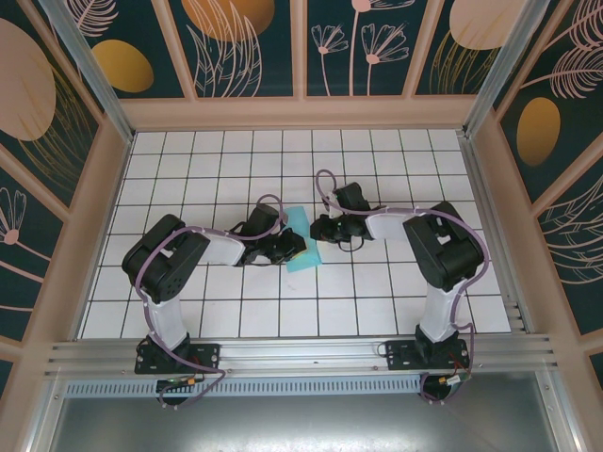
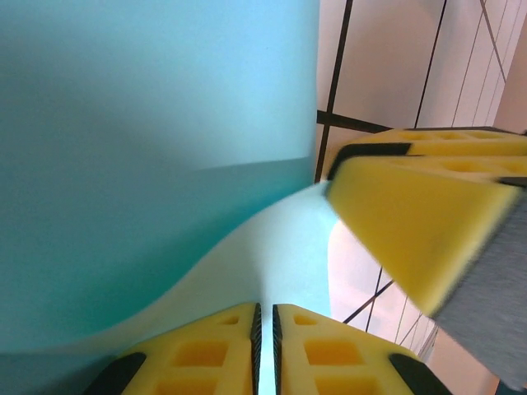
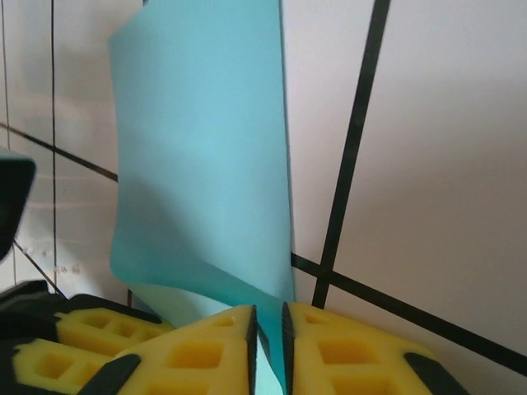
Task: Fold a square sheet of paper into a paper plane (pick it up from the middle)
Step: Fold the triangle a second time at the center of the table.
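The square sheet of paper (image 1: pixel 303 247) is thin, smooth and matt, soft enough to curl without creasing. The left fingers (image 2: pixel 198 354) and right fingers (image 3: pixel 346 354) are faced with matt yellow pads, foam-like or soft plastic, moulded with square recesses and edged in black. The counter (image 1: pixel 188 169) is smooth white with dark grid lines and a faint sheen. Along its near edge runs a rail (image 1: pixel 301 350) of brushed, dull-silver metal. The arm shells (image 1: pixel 170 315) look like hard plastic, white and satin black, and the cables (image 1: pixel 452 221) wear a slightly glossy purple sleeve. The wall panels (image 1: pixel 245 42) are matt prints framed in pale wood-toned strips.
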Controlling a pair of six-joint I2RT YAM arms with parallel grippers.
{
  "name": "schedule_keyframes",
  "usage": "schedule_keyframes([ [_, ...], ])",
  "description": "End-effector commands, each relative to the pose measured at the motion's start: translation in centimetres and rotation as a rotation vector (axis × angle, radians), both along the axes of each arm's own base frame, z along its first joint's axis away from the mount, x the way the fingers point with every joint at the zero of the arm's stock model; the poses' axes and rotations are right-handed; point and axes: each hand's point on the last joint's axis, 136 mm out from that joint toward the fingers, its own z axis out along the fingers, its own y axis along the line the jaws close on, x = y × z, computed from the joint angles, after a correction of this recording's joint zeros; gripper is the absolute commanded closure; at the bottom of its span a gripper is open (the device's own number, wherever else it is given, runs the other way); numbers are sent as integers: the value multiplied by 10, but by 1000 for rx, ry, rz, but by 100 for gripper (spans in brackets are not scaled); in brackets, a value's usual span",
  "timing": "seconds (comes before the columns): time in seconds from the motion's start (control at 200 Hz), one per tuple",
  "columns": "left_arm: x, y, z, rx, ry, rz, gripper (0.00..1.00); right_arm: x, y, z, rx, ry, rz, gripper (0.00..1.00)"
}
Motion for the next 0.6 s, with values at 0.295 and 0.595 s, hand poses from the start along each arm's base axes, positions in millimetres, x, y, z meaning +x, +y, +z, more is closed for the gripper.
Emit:
schedule_keyframes([
  [0.295, -12, 20, -31, 99, 70, 48, 85, -31, -14, 28, 32, 11, -42, 81],
  [0.595, -19, 18, -20, 87, 2, -45, 84, -33, -19, 22, 19, 27, -75, 72],
])
